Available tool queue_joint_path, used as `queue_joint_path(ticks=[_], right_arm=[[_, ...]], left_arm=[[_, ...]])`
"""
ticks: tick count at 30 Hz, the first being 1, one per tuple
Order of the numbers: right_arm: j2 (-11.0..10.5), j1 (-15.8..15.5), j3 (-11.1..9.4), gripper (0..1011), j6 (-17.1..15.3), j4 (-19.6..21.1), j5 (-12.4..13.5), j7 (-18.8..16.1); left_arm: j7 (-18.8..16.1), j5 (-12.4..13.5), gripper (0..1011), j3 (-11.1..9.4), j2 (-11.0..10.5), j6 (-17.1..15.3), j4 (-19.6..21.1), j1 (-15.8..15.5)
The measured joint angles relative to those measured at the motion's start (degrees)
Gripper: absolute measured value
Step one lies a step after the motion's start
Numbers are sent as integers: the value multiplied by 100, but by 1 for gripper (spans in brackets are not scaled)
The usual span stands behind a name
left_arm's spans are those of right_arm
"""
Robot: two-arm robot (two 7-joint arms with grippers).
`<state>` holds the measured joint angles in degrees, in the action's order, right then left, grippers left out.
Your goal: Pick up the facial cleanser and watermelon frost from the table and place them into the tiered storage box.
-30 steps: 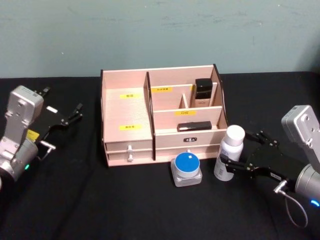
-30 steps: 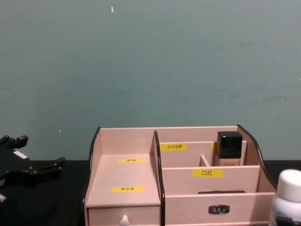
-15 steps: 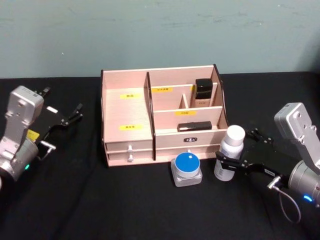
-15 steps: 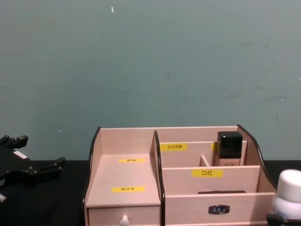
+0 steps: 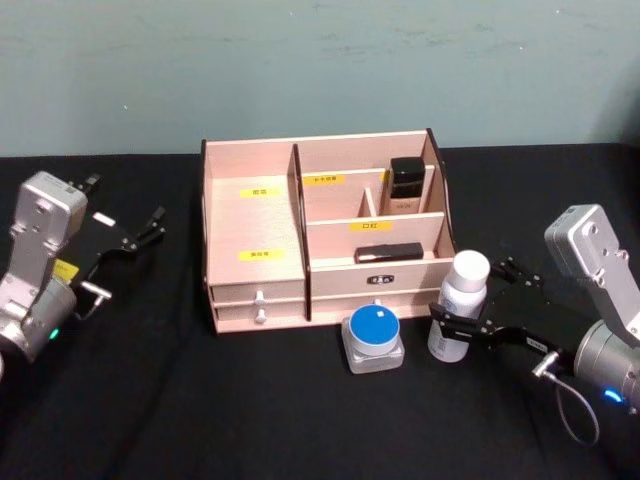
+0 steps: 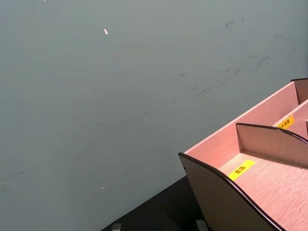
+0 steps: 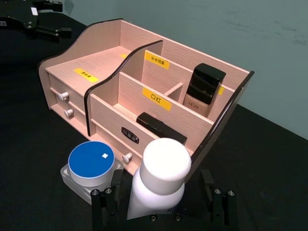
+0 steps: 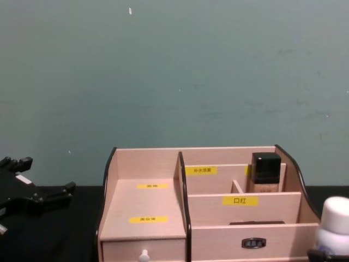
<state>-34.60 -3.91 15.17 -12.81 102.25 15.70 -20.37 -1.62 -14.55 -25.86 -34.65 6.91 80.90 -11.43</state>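
The wide light-wood tiered storage box [image 5: 255, 225] stands at the rear centre of the black worktop [image 5: 250, 410]. A black-capped rectangular bottle [image 5: 405, 185] stands in its rear right compartment. A flat black bar [image 5: 388, 253] lies in the tier in front of that. A white plastic bottle with a white round cap [image 5: 470, 268] stands upright on the worktop, just off the box's front right corner. The right claw [image 5: 465, 290] is open and straddles this bottle around the middle of its body, one finger on each side. A squat clear jar with a blue round lid [image 5: 373, 335] sits on the worktop just beside the bottle, in front of the right-hand drawer. The left claw [image 5: 150, 228] hangs well to the left of the box, fingers spread, holding nothing.
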Motion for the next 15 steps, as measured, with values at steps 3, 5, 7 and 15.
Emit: queue_joint_path(ticks=[3,5,7,15], right_arm=[[-3,-2,0,1000,2,4,2,4],[-5,-3,0,1000,5,7,3,7],[-6,-4,0,977,6,9,5,8],[-11,-8,0,796,12,14,9,14]], left_arm=[[0,0,1001,0,0,0,0,0],[0,0,1001,0,0,0,0,0],[0,0,1001,0,0,0,0,0],[0,0,1001,0,0,0,0,0]])
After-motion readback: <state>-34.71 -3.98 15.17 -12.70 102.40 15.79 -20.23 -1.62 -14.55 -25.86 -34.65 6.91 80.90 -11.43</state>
